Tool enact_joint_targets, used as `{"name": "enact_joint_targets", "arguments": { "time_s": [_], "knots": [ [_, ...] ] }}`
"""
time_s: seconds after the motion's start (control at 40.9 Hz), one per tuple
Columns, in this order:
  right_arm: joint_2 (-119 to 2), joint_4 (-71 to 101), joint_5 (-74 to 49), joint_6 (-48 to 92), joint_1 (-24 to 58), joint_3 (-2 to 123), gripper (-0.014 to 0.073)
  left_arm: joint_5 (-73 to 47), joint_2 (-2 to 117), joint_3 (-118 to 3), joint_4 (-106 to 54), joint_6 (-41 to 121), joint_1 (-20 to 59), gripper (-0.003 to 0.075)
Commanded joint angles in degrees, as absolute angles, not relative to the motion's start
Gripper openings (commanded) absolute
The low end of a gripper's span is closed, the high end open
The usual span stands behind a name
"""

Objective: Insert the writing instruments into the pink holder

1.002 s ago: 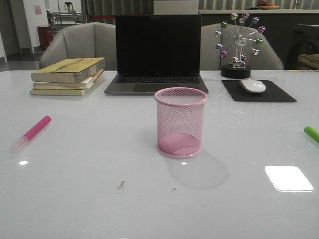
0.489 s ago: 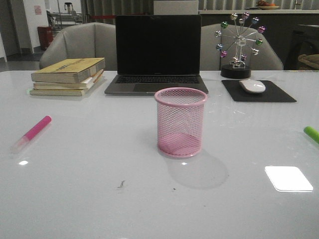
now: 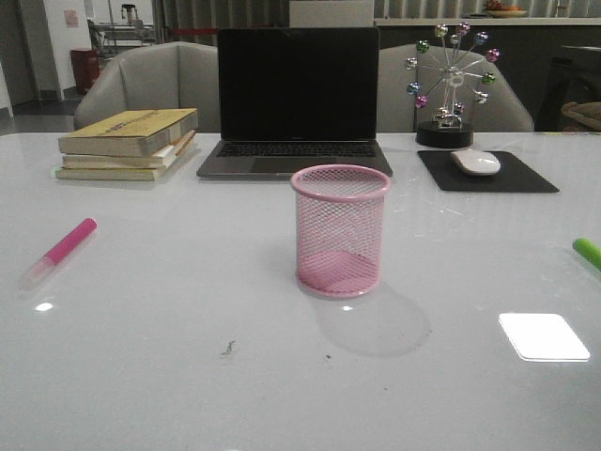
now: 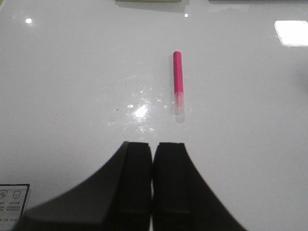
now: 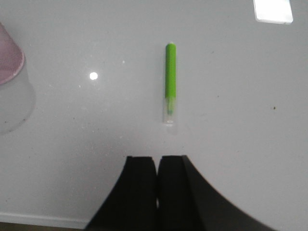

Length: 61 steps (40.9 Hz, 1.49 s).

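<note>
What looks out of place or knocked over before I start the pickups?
Nothing stands out. The pink holder stands upright and empty mid-table; the pink marker and green marker lie flat, apart from it. Both grippers are shut, holding nothing.

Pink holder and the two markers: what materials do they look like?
Pink holder: likely coated metal wire mesh; see-through lattice, solid rim and base. Pink marker and green marker: likely smooth plastic, with opaque barrels and translucent pale caps.
</note>
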State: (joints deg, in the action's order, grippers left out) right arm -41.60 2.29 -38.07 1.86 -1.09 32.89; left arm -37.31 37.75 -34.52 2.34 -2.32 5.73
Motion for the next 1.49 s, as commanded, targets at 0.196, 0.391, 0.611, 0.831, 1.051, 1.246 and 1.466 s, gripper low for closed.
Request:
{"name": "enact_joint_targets", "arguments": {
  "time_s": [0.196, 0.391, 0.611, 0.831, 1.051, 1.246, 1.466],
  "knots": [
    [-54.0, 2.0, -34.1, 1.5, -1.8, 39.6, 0.0522, -28.8, 39.4, -36.2, 1.2, -1.2, 13.1, 0.0489],
    [-67.0, 2.1, -34.0, 1.5, -4.7, 46.9, 0.0519, -27.8, 39.4, -36.2, 1.0, -1.2, 23.9, 0.0488],
    [-81.8, 2.1, -34.1, 1.5, -5.3, 55.1, 0.0519, -27.7, 39.4, -36.2, 1.0, -1.2, 31.7, 0.0488],
    [-93.5, 2.5, -34.5, 1.5, -5.2, 63.0, 0.0519, -27.5, 39.4, -36.2, 0.7, -1.2, 33.0, 0.0488],
    [-101.7, 2.5, -35.2, 1.5, -5.2, 70.0, 0.0519, -27.4, 39.4, -36.2, 0.7, -1.2, 33.0, 0.0488],
    [-107.0, 2.5, -36.0, 1.5, -5.2, 75.2, 0.0519, -27.4, 39.4, -36.2, 0.7, -1.2, 33.0, 0.0488],
    [-111.4, 2.5, -38.9, 1.5, -5.2, 79.3, 0.0514, -27.4, 39.4, -36.2, 0.7, -1.2, 33.0, 0.0488]
  ]
}}
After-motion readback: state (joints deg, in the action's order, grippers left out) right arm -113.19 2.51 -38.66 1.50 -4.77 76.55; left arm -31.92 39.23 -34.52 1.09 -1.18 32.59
